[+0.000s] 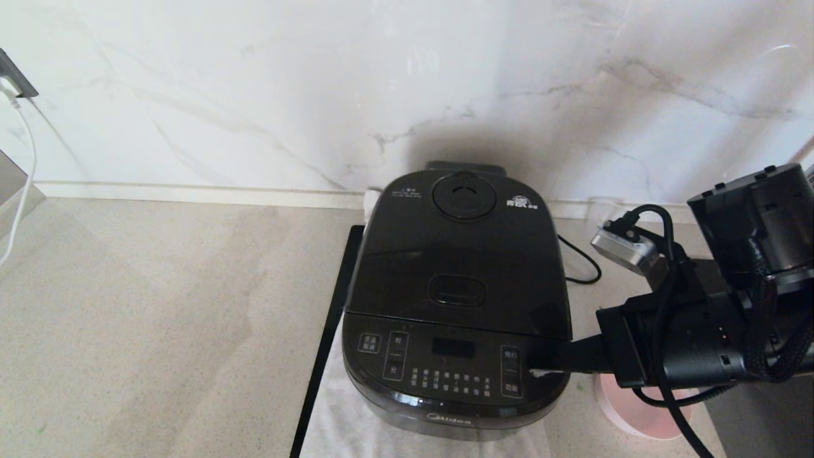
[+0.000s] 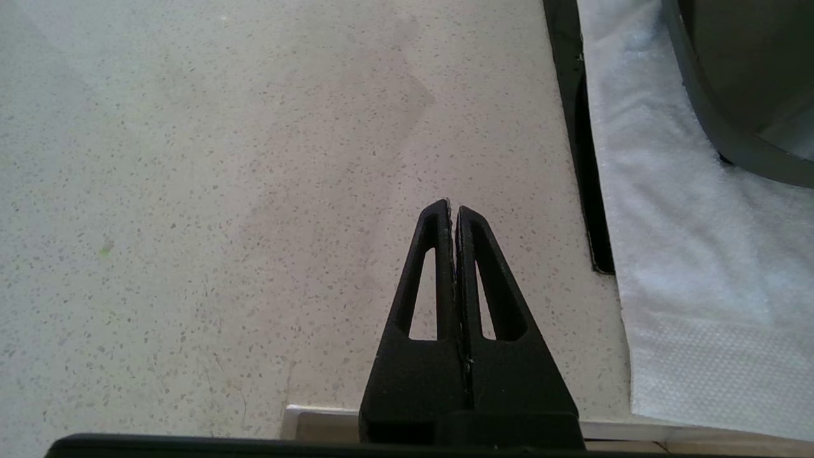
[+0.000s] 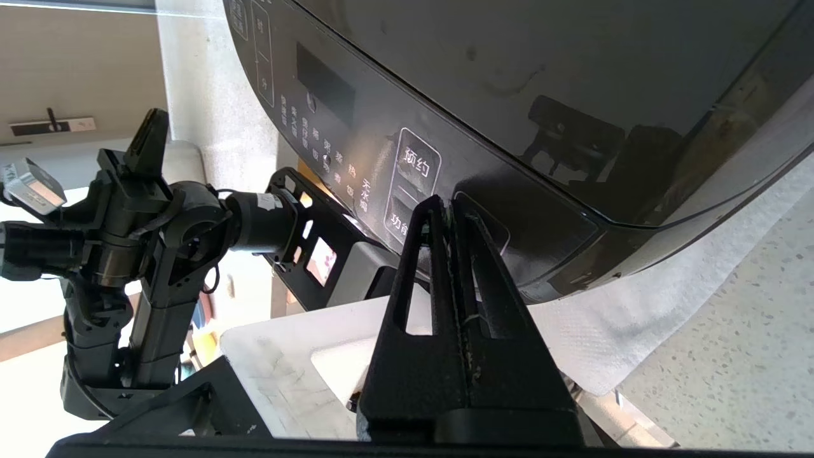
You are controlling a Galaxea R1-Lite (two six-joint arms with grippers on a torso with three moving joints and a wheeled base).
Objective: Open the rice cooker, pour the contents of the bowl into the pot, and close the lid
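The black rice cooker [image 1: 455, 299] stands in the middle of the counter with its lid [image 1: 461, 248] down, so the pot is hidden. My right gripper [image 1: 535, 364] reaches in from the right. It is shut with nothing in it, and its tips rest at the front right corner of the button panel [image 3: 413, 191]. The right wrist view shows the right gripper [image 3: 450, 202] against the glossy front of the rice cooker [image 3: 509, 95]. The pale pink bowl [image 1: 626, 413] sits on the counter under my right arm, mostly covered. Its green contents are not visible. My left gripper [image 2: 452, 208] hangs shut over bare counter, left of the cooker.
A white cloth [image 1: 343, 420] lies under the cooker, with a black strip [image 1: 331, 331] along its left side. The cooker's power cord [image 1: 582, 267] loops at the back right. A marble wall rises close behind. A socket with a white cable [image 1: 16, 89] is at the far left.
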